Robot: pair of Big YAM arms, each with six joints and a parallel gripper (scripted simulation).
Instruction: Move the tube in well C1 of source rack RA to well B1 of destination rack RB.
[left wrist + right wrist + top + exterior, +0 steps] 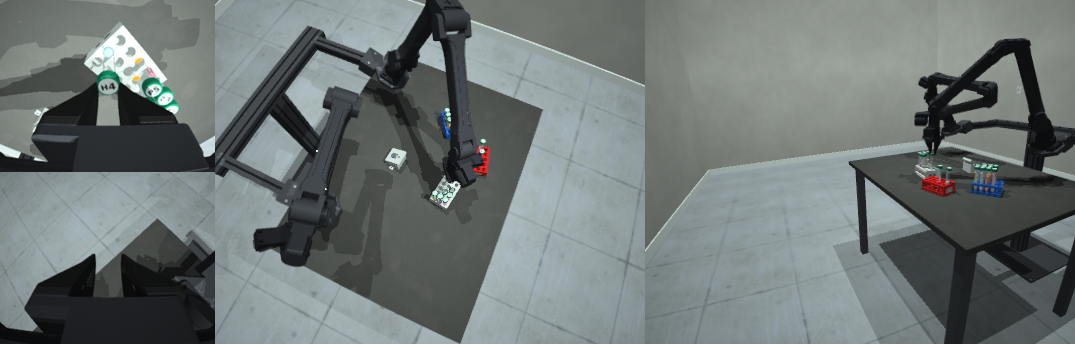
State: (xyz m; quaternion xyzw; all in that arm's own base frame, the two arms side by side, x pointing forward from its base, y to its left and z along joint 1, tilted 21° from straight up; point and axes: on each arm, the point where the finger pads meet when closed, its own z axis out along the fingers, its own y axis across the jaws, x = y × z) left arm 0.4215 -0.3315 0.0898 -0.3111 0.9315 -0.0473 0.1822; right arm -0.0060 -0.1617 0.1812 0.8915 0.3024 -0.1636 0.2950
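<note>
The white rack RB (pixel 438 204) (pixel 926 172) (pixel 128 40) holds several green-capped tubes, three of whose caps show at the right in the left wrist view, one marked P5 (pixel 153 87). My left gripper (pixel 107 87) (pixel 932 152) is shut on the green-capped tube H4 (pixel 107 82), over the rack's end. The tube's clear body reaches toward the wells; whether its tip is inside one I cannot tell. The blue rack RA (pixel 445 131) (pixel 989 190) holds several green-capped tubes; its wells are too small to read. My right gripper (pixel 108 259) is open and empty, away from the racks.
A red rack (pixel 485 162) (pixel 938 186) with two green-capped tubes stands beside the white rack, toward the table's far edge from the arm bases. A white button box (pixel 395 157) (pixel 967 164) stands between the racks and the arm frame.
</note>
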